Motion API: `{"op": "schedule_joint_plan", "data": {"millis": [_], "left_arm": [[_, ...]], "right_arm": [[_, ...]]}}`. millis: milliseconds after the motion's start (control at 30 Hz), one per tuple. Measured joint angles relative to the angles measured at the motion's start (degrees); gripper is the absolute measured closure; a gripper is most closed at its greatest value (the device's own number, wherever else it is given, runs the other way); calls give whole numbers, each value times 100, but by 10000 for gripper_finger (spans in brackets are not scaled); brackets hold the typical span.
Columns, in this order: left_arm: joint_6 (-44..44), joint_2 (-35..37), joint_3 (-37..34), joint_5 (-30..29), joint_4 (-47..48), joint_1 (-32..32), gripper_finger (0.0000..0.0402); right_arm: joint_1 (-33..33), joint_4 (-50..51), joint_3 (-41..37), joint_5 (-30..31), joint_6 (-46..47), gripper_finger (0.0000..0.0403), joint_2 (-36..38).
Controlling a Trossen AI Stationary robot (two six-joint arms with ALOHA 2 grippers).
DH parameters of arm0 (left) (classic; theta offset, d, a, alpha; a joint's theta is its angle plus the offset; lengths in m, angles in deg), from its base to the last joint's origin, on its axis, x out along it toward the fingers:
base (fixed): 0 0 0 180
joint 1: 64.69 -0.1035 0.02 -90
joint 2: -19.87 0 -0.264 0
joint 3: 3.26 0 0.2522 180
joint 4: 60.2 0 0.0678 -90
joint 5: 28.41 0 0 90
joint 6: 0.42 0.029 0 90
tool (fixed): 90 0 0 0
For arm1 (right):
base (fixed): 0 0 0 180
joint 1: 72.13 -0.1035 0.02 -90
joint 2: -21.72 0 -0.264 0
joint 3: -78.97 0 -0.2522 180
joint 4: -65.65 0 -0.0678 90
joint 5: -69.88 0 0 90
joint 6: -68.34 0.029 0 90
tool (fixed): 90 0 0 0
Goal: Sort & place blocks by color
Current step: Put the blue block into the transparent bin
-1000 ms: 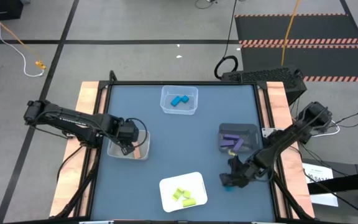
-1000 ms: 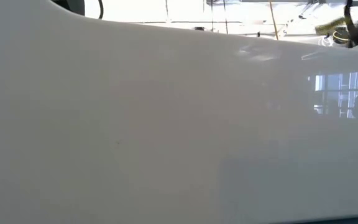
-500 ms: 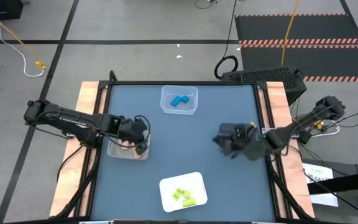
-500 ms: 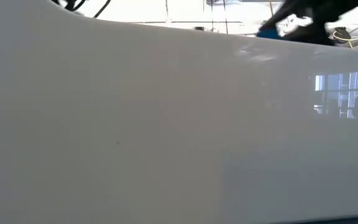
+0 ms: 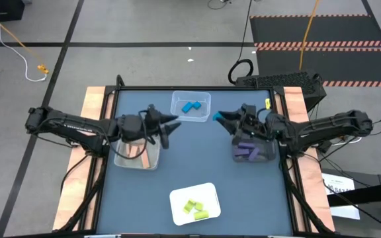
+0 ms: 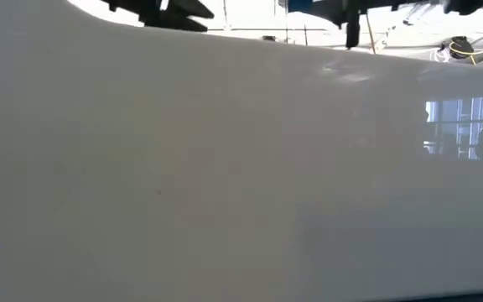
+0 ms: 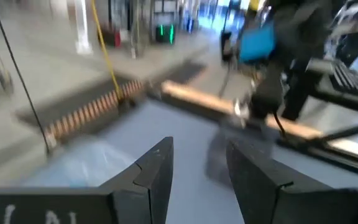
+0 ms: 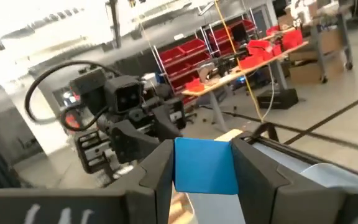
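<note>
High view is showing the right end effector carrying a blue block above the desk, just beside the clear bin at the far edge that is already holding two blue blocks. Its fingers are clamping that block on two sides, as the right wrist view is making plain. The left end effector is hanging near the clear bin too, fingers slightly apart and holding nothing.

Both arms are converging on the same bin, so a collision looks like the main risk; an early release would drop the block on the desk short of the rim.

Purple blocks are lying in the grey bin, yellow-green blocks on the white tray. Low view is being blocked by a white wall, showing only arm silhouettes.
</note>
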Motion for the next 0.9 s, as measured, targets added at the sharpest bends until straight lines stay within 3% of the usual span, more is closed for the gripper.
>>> {"op": "schedule_joint_plan", "data": {"millis": [133, 333, 633, 900], "left_arm": [[1199, -123, 22, 68, -786, -50, 253], [1599, -325, 203, 97, -857, -59, 216], [2324, -919, 388, 81, -816, -249, 135], [2834, -1412, 398, 128, -1789, -433, 118]], "right_arm": [[496, -254, 0, -661, 1140, 284, -272], [876, -1046, 0, -1632, 2351, 283, -981], [1113, -2723, 60, -1676, 3757, 283, -2105], [1145, -2608, 671, -2130, 4243, 282, -2768]]}}
